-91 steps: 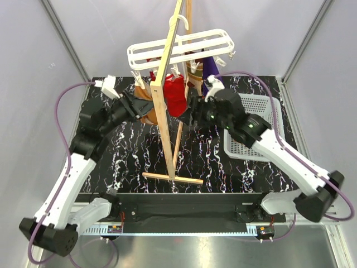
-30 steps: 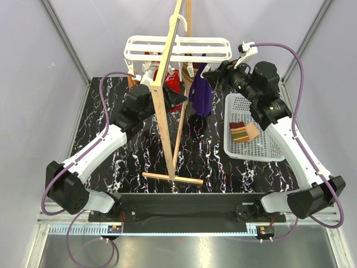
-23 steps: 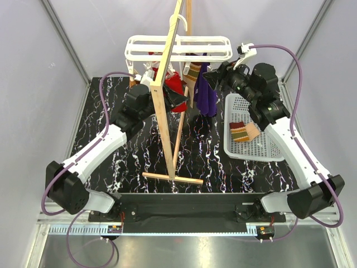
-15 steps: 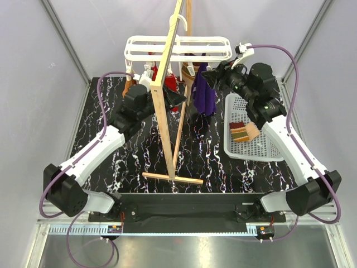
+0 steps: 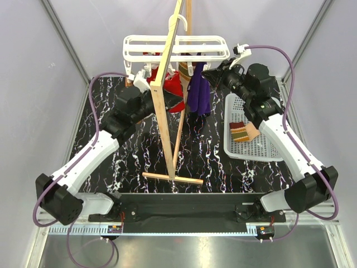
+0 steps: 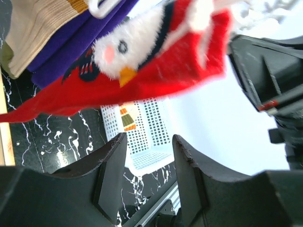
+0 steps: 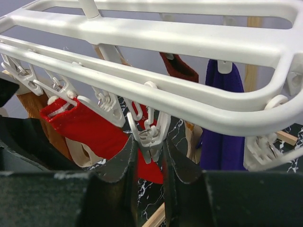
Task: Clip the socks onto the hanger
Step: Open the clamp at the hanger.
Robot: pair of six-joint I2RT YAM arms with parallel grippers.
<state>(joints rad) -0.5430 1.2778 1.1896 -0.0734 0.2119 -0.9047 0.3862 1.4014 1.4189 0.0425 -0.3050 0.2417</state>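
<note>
Right wrist | R hand [image 7: 149, 142] straddles peg [image 7: 152, 127] on hanger [image 7: 189, 42], grip unclear | L hand [image 6: 147, 142] released, under red sock [image 6: 180, 61] | risk: peg slips, hanger swings, sock drops

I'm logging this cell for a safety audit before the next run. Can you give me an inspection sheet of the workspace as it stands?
Surface: black marbled tabletop, white veining.
Job's things: white plastic multi-bar hanger hangs on the tall wooden A-frame stand; red bird-faced sock, purple sock and tan ribbed sock hang from it; striped sock lies in the white perforated plastic basket.
Clutter: that basket, right of the stand; nothing else seen.
Grippers: left gripper open, empty, near the red sock; right gripper has its fingers flanking a white peg, contact unclear.
Cables: purple cables loop off both arms; no snag seen.
Surroundings: pale enclosure walls; nothing else seen.
</note>
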